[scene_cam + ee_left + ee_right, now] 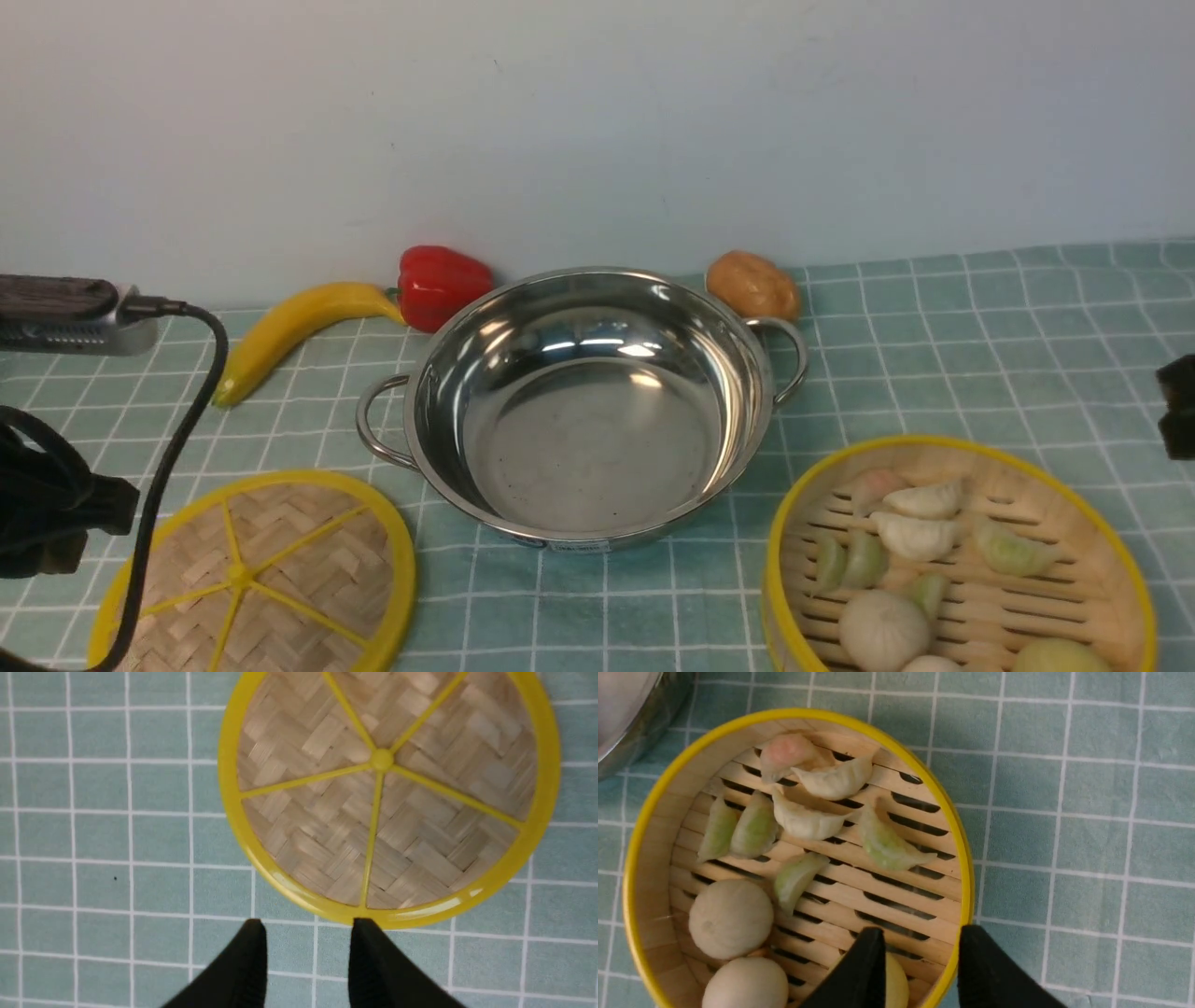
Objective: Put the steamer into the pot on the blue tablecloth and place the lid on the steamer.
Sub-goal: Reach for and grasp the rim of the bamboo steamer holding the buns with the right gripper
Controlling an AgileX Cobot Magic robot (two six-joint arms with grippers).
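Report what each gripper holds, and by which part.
Nothing is held. The left gripper is open near the rim of the lid. The right gripper is open over the steamer wall, not closed on it.

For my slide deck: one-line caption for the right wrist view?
Right gripper, jaws apart, at the rim of the steamer holding dumplings, on the blue tablecloth.

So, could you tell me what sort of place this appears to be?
Probably a mock kitchen table set up for robot practice: a steel pot on a checked blue tablecloth, a bamboo steamer holding dumplings, and a banana and red pepper by a plain wall.
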